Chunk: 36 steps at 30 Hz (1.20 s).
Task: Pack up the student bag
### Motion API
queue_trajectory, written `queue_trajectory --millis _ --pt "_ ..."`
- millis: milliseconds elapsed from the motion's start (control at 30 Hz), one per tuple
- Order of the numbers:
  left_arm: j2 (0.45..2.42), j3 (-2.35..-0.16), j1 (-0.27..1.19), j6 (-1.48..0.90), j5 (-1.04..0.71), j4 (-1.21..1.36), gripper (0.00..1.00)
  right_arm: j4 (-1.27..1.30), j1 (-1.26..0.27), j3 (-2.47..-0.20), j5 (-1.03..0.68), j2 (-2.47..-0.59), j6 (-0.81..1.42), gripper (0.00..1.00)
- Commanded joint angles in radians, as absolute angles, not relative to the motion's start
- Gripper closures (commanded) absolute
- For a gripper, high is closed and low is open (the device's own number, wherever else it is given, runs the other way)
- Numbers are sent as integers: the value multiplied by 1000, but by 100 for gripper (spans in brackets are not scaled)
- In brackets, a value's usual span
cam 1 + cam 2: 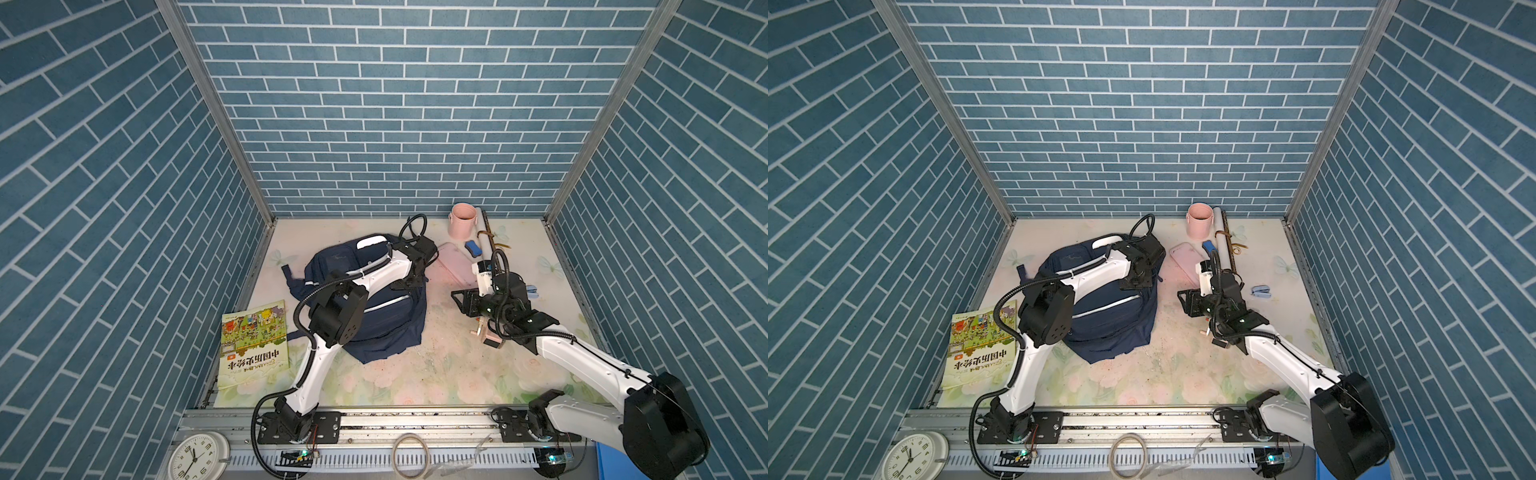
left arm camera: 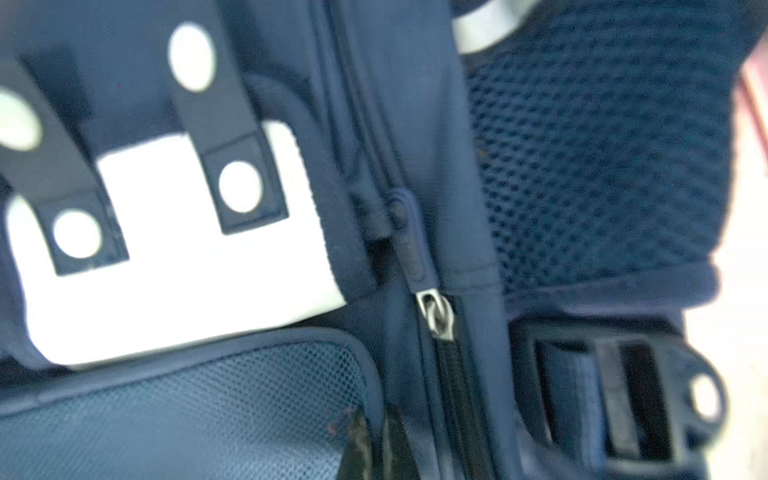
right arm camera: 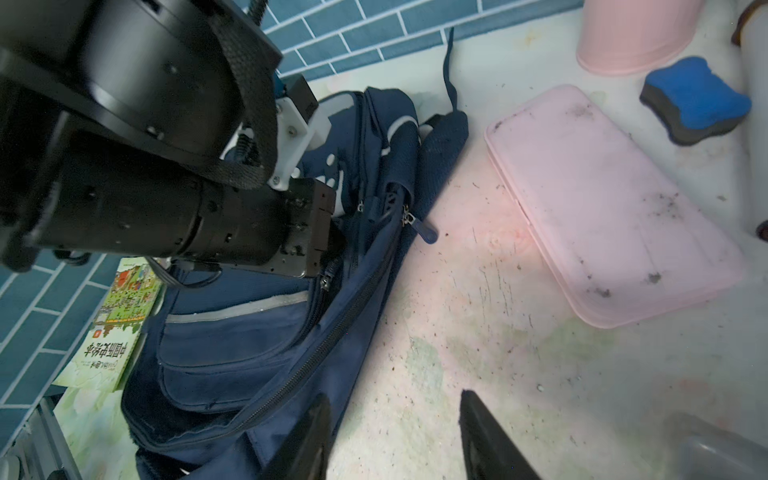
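The student bag [image 1: 390,332] lies just beside the pink case [image 3: 611,208], the left gripper [image 1: 407,283] down on its case-facing side, fingers pressed together by a zipper [image 2: 436,311], while the right gripper [image 3: 395,440], fingers [image 3: 307,440] spread and empty, is at the bag's edge near the case.

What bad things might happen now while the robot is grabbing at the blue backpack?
1. The left gripper is shut, low on the student bag by its zipper, yet the zipper pull lies free in the left wrist view. It may have pinched only cloth, so a tug might open nothing.
2. The right gripper is open beside the bag, holding nothing. The soft bag might slide or bunch toward the pink case.
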<state>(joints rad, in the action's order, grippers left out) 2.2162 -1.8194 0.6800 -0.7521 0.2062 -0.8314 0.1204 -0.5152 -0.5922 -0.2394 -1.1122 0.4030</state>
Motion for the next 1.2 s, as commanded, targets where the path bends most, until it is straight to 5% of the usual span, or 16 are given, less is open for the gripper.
queue_trajectory --millis 0,400,1167 --pt "2126 -1769 661 -709 199 -853 100 190 -518 -556 -302 -1071 254 52" --pt "1740 -1615 599 -561 -18 -671 100 587 -536 -458 -426 -1191 -59 57" --pt "1510 -1527 582 -439 -129 -595 100 1025 -501 -552 -809 -1589 54 56"
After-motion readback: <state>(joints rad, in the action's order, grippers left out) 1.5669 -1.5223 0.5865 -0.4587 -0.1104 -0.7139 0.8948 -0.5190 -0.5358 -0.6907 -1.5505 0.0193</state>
